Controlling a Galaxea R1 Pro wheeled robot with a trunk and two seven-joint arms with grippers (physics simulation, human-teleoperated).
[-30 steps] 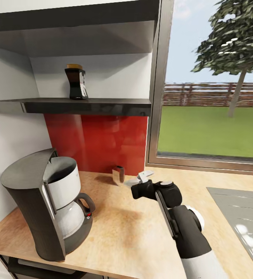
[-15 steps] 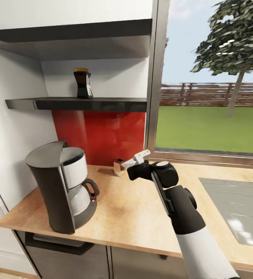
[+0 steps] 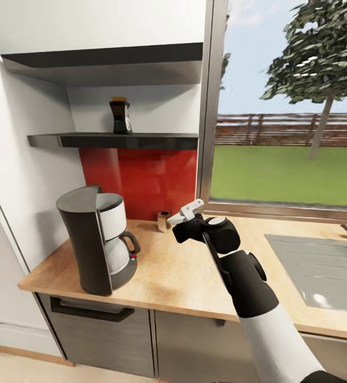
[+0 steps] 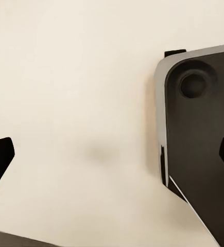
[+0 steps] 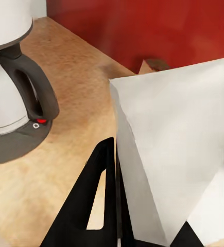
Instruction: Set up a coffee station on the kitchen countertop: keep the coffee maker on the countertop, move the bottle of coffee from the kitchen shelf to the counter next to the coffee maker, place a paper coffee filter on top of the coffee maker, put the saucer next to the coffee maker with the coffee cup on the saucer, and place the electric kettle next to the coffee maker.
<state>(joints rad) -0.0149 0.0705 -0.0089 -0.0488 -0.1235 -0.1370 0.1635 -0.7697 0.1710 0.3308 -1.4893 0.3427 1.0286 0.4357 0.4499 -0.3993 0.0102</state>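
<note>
Right tool [image 3: 183,217] clenched on the white paper filter [image 5: 173,149], held above the wooden surface [image 3: 179,276] near the red backsplash [image 3: 141,178]. Coffee maker [image 3: 100,239] standing at the surface's left end, apart from the filter. Coffee jar [image 3: 121,115] up on the shelf [image 3: 115,141]. Left tool's [image 4: 112,157] fingers spread, grasping nothing.

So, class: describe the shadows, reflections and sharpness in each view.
Head view: sharp; red backsplash glossy with soft reflections; faint shadow beside coffee maker. Right wrist view: paper coffee filter in the right tool, near, edges crisp. Left wrist view: a pale surface, one faint blurred shadow.
</note>
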